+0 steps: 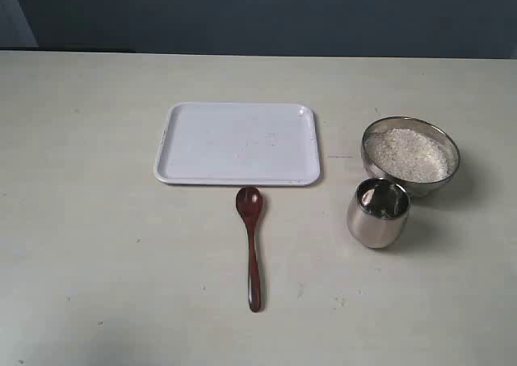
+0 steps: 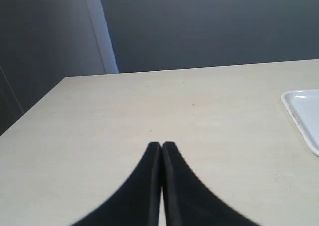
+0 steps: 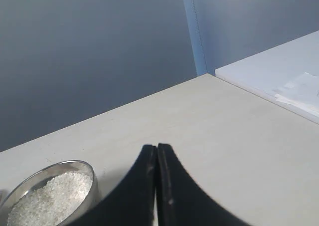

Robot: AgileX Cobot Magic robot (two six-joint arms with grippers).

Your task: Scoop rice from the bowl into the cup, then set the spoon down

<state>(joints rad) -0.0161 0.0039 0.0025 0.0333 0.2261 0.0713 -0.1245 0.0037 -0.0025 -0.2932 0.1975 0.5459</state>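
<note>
A dark red-brown wooden spoon (image 1: pixel 251 245) lies flat on the table, its small bowl toward the white tray and its handle toward the near edge. On the right stands a steel bowl (image 1: pixel 372 132) heaped with white rice (image 1: pixel 406 153). The small steel cup (image 1: pixel 377 212) stands upright just in front of that bowl. Neither arm shows in the exterior view. My left gripper (image 2: pixel 162 145) is shut with nothing in it, above bare table. Shut and empty too, my right gripper (image 3: pixel 157 147) hovers near the bowl (image 3: pixel 92 172) and its rice (image 3: pixel 52 196).
A white rectangular tray (image 1: pixel 237 143) lies empty behind the spoon; its corner (image 2: pixel 301 109) shows in the left wrist view. A white surface (image 3: pixel 279 74) adjoins the table's far corner in the right wrist view. Dark wall runs behind the table.
</note>
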